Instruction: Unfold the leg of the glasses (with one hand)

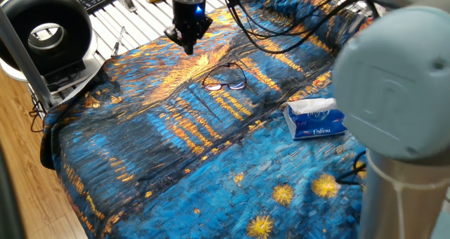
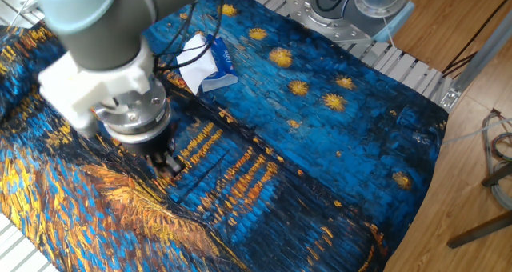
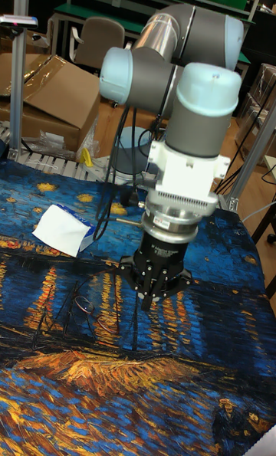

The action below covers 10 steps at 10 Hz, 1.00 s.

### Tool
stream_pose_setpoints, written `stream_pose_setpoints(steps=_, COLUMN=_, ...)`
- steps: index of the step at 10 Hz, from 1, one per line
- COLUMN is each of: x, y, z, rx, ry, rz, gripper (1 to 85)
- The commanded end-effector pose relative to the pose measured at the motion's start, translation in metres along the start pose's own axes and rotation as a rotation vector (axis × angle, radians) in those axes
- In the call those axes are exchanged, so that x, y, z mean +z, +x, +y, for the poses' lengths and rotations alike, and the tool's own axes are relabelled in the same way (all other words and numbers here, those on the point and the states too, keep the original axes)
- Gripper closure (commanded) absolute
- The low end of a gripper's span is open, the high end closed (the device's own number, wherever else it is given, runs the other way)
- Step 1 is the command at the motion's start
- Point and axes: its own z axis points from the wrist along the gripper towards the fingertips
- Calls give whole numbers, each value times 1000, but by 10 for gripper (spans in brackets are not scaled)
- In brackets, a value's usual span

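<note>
The claw (image 1: pixel 188 44) hangs above the painted cloth (image 1: pixel 169 147) with its two fingers drawn together to a closed tip and nothing between them; the tall fixed view shows the same pinched tip (image 3: pixel 146 296) clear of the fabric. The glasses (image 1: pixel 225 79) lie flat on the cloth, apart from the claw and untouched by it. In the one fixed view they sit to the right of the fingertips and nearer the camera; in the tall fixed view the glasses (image 3: pixel 83 308) appear to the left of the claw, roughly level with its tip. Their long axis, lens to lens, runs roughly crosswise in the one fixed view, with thin dark wire arcing back from the lenses on the claw's side. How far either leg is folded is too fine to tell. Further right, beyond the glasses from the claw, sits a tissue pack (image 1: pixel 314 119). Any next contact would likely need a sideways approach and a descent.
</note>
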Motion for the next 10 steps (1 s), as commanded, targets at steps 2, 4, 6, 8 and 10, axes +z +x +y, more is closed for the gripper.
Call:
stream_pose_setpoints(steps=2, x=-16, y=-17, z=5, rx=157, ry=-18, rz=-128, gripper=847)
stream_pose_setpoints(steps=4, x=-16, y=-13, z=-7, rx=191, ry=5, rz=-126, gripper=847)
stream_pose_setpoints(steps=6, x=-8, y=-1, z=-10, rx=182, ry=0, rz=-112, gripper=847)
stream_pose_setpoints(steps=8, x=1, y=5, z=-11, rx=168, ry=12, rz=-108, gripper=847)
stream_pose_setpoints(steps=10, x=6, y=14, z=-15, rx=146, ry=13, rz=-78, gripper=847)
